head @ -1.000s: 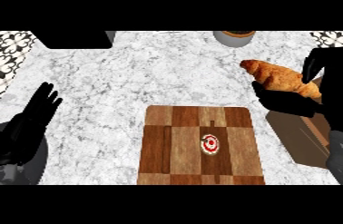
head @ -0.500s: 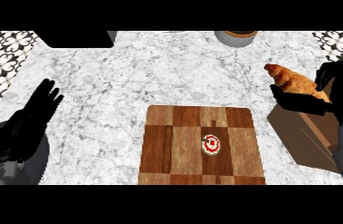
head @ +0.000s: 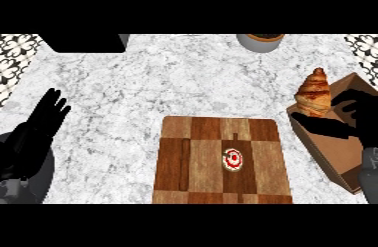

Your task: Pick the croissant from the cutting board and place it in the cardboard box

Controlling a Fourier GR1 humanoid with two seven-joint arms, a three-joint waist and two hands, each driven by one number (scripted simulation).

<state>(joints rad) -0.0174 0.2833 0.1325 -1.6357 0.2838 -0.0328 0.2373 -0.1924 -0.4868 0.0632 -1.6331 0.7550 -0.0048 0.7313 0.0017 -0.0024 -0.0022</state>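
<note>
Holding croissant [head: 314, 95] at right of frame, right hand [head: 353, 116] pinched on lower end, pastry over near wall of cardboard box [head: 336, 156]. Advise: carry further right, lower inside, then release. Cutting board [head: 221, 161] centre-bottom. Left hand [head: 37, 128] resting lower left, fingers straight.

No words or numbers can be read anywhere; the cutting board [head: 221, 163] carries only a small red-and-white round emblem [head: 233, 159].
</note>
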